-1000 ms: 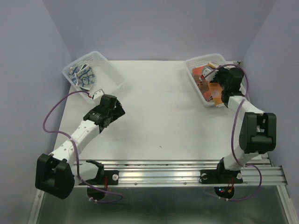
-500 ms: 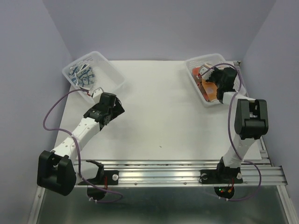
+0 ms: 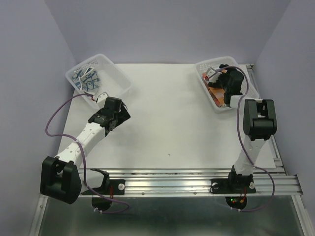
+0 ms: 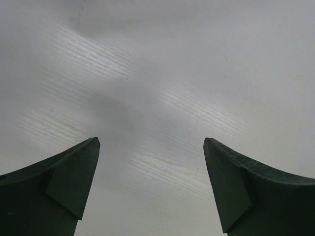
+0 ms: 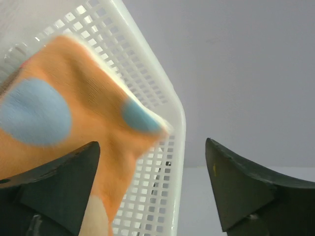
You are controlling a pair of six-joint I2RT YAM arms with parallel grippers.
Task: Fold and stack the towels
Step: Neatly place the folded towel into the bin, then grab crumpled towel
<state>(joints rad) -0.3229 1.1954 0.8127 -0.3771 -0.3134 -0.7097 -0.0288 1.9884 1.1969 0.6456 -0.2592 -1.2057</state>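
Note:
An orange towel with pale blue dots (image 5: 74, 123) hangs blurred in front of my right gripper (image 5: 152, 187), brushing its left finger (image 5: 54, 182). The jaws stand wide apart and do not pinch it. From above, that gripper (image 3: 222, 82) is down inside the right basket (image 3: 204, 66), over orange cloth (image 3: 216, 94). Blue-and-white patterned towels (image 3: 86, 80) lie in the left basket (image 3: 112, 70). My left gripper (image 3: 123, 115) hovers low over the bare white table (image 4: 157, 73) just in front of the left basket. It (image 4: 151, 187) is open, with nothing between its fingers.
The right basket's white lattice wall (image 5: 162, 98) rises directly between the right fingers. Purple walls close in the table on three sides. The metal rail (image 3: 187, 179) with both arm bases runs along the near edge.
The right arm moved down and inward, lowering the orange towel into the right basket, and its jaws have come apart off the cloth. The left arm shifted only slightly.

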